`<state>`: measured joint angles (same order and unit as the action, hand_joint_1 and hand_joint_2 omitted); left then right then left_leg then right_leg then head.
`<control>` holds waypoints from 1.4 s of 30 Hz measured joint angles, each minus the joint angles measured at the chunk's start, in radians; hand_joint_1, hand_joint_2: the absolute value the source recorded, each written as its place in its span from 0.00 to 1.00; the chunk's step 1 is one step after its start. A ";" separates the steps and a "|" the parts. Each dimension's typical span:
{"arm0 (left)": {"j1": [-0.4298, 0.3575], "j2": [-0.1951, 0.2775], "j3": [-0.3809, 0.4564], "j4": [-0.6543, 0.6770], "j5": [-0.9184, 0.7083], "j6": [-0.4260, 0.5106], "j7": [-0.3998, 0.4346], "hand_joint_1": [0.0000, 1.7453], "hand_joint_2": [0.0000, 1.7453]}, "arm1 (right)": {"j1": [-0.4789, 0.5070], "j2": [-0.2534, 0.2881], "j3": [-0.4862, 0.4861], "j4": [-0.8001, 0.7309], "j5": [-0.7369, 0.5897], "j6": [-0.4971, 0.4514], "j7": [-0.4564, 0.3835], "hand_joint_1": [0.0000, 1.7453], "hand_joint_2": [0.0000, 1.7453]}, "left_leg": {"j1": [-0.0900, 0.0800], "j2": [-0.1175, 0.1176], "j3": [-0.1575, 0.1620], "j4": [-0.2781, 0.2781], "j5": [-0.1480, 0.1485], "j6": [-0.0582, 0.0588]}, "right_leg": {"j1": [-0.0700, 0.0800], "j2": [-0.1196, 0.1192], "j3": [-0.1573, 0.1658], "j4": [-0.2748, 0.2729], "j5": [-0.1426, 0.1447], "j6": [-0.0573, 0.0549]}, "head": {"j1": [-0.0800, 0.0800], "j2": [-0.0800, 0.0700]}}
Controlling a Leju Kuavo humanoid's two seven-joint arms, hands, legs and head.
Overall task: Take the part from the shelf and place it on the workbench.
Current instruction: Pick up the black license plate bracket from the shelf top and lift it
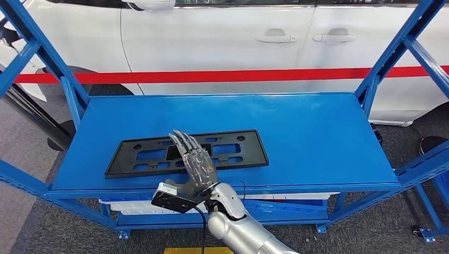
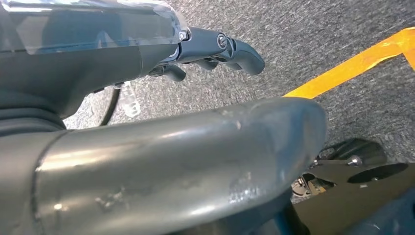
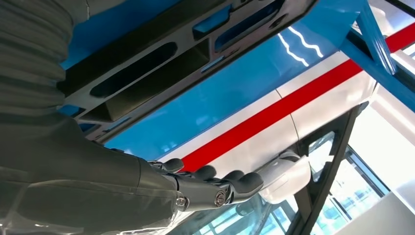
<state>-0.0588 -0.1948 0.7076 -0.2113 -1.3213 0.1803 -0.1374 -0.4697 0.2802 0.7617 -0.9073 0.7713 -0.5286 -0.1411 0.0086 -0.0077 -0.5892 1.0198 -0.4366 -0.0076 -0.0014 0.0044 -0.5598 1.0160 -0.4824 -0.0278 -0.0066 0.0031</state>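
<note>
We see the right hand over the near edge of the blue shelf, palm down, its fingers extended and held close together, tipped slightly up above the middle of the black part. The fingers do not touch the part; nothing is gripped. In the right wrist view the fingers are straight and side by side, with the part beside them and apart from the fingertips.

The part is a flat, rectangular black frame with several cut-outs. It lies flat on the top deck of the shelf, toward the near-left, its long side running left to right.

In the left wrist view the left hand is over grey carpet crossed by a yellow floor line. Its dark fingers are nearly straight and hold nothing.

Beyond the far side of the shelf stands a white car behind a red barrier belt. Below the top deck we see a white bin; its contents cannot be determined.
</note>
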 joint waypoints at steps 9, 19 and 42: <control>-0.002 0.000 0.000 0.000 -0.004 0.000 -0.001 0.00 0.00 | -0.006 0.000 0.000 0.003 -0.005 0.028 0.014 0.00 1.00 | 0.000 0.000 0.000 0.000 0.000 0.002 | -0.001 0.000 0.001 -0.003 0.001 0.004 | 0.000 0.000; -0.018 -0.002 -0.008 0.000 -0.033 -0.014 0.013 0.00 0.00 | -0.159 -0.002 -0.020 0.337 0.004 0.155 0.129 0.00 1.00 | -0.005 0.001 0.002 0.001 0.000 0.011 | -0.005 0.000 0.003 -0.006 0.004 0.022 | 0.000 0.000; -0.018 -0.002 -0.006 0.000 -0.022 0.006 -0.007 0.00 0.00 | -0.199 -0.013 -0.042 0.418 0.311 -0.013 0.291 0.00 1.00 | -0.004 0.002 0.009 0.001 0.000 0.011 | -0.003 0.001 0.009 -0.005 0.003 0.023 | -0.001 0.000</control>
<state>-0.0768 -0.1965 0.7012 -0.2113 -1.3430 0.1862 -0.1449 -0.6691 0.2676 0.7194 -0.4892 1.0821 -0.5419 0.1502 0.0044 -0.0060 -0.5804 1.0205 -0.4370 0.0031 -0.0040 0.0053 -0.5510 1.0108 -0.4792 -0.0051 -0.0072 0.0031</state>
